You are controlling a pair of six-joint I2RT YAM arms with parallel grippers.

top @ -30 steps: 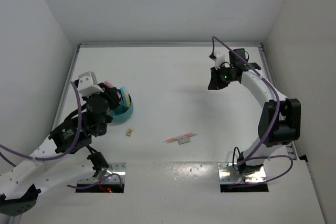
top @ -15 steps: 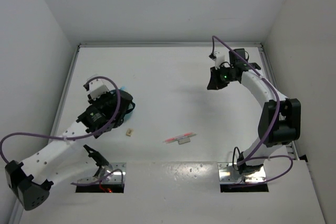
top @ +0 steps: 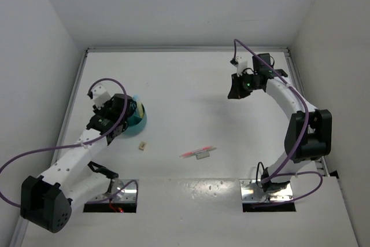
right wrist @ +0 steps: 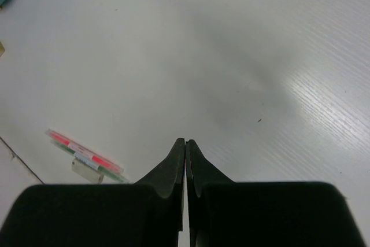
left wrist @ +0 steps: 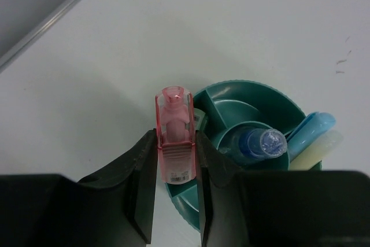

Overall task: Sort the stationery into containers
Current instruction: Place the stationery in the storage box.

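Behind left gripper (left wrist: 175, 154) and pink piece (left wrist: 174, 134), half-hidden organiser (left wrist: 254, 85).

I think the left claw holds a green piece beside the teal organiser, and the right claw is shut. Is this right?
Only the colour is wrong: the piece in the left claw is pink, not green, as the left wrist view shows. The rest holds.

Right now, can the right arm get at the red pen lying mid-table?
Probably yes. The red pen lies in the open, with nothing standing between it and the right pincer. That pincer is shut and empty, so it would have to open first.
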